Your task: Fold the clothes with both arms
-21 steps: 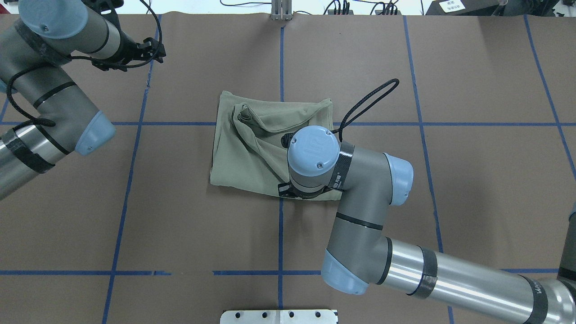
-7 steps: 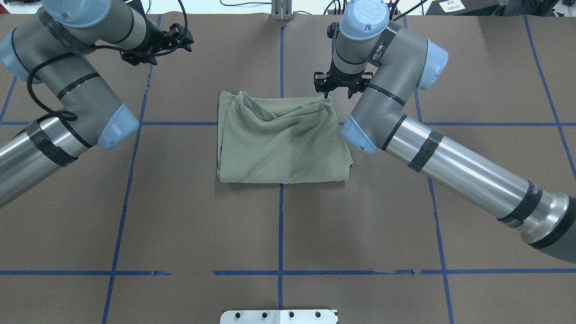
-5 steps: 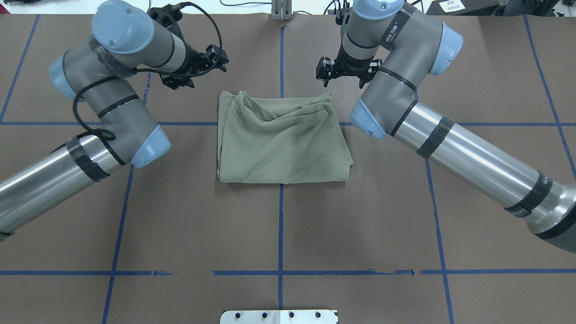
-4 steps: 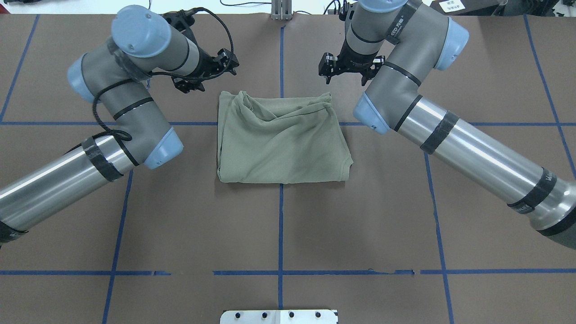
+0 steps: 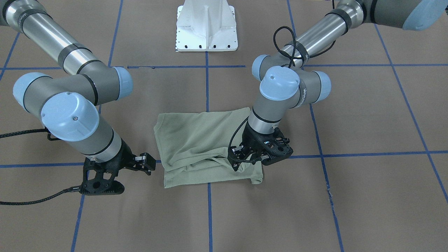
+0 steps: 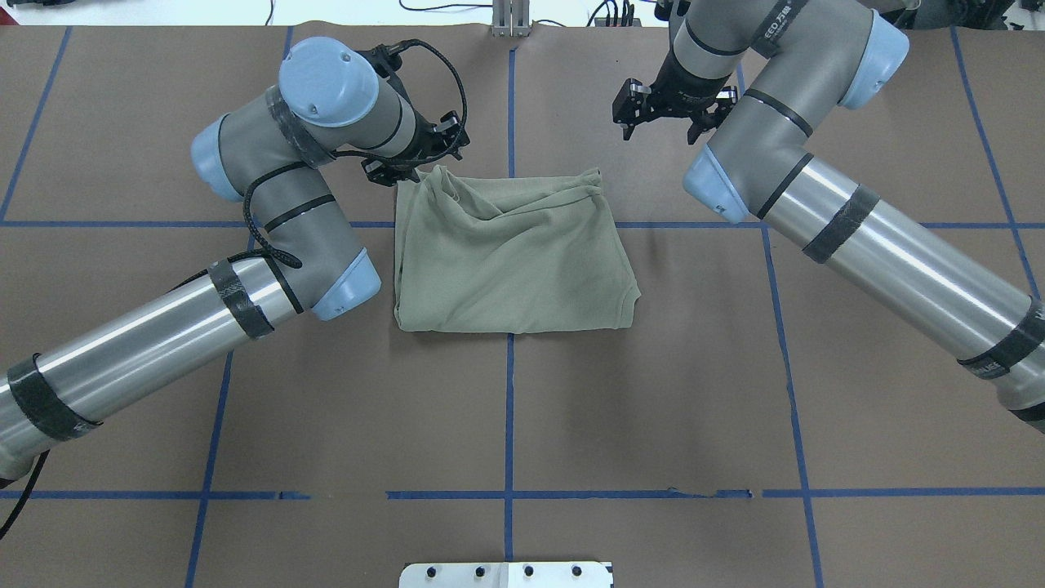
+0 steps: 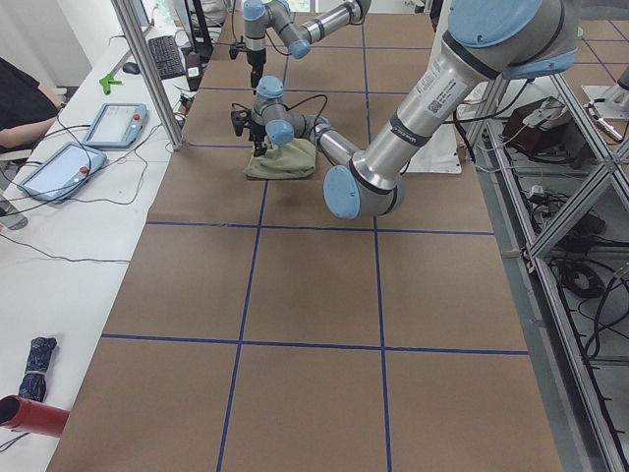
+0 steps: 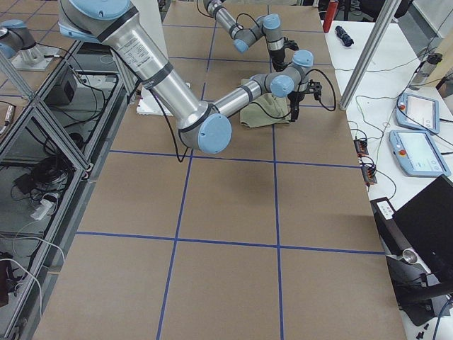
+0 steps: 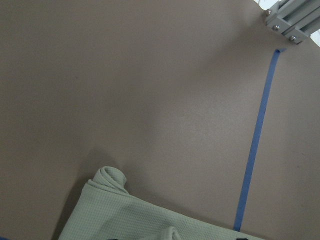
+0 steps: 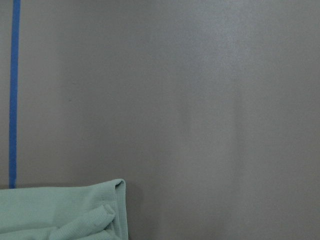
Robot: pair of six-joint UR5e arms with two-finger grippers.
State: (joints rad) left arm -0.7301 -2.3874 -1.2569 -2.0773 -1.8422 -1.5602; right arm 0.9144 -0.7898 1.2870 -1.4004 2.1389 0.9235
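Starting at the left of the overhead view, you are seeing the left arm (image 6: 163,343) coming in from the left edge, bending at the elbow and reaching toward the far side of the table (image 6: 653,392). The left gripper (image 6: 415,157) is sitting at the far left corner of the shirt (image 6: 510,253), with its jaws standing apart. In the front-facing view it is hanging over that corner's rumpled cloth, but you cannot tell whether a fingertip is touching the fabric. Its wrist camera is showing you the rolled corner of the shirt at the bottom of the view, with bare table beyond.

In the middle, the olive-green shirt is lying on the table, folded into a rough rectangle. It is straddling the crossing of two blue tape lines (image 6: 508,425), one running near to far under its middle and one running side to side under its far part. The near edge is lying straight and flat, while the far edge is bunching into creases.

On the right, the right arm (image 6: 898,269) is stretching in from the right edge. The right gripper (image 6: 660,135) is hovering over bare table just beyond the shirt's far right corner, clear of the cloth, with its jaws spread. Its wrist camera is catching only that corner of the shirt, low in its view.
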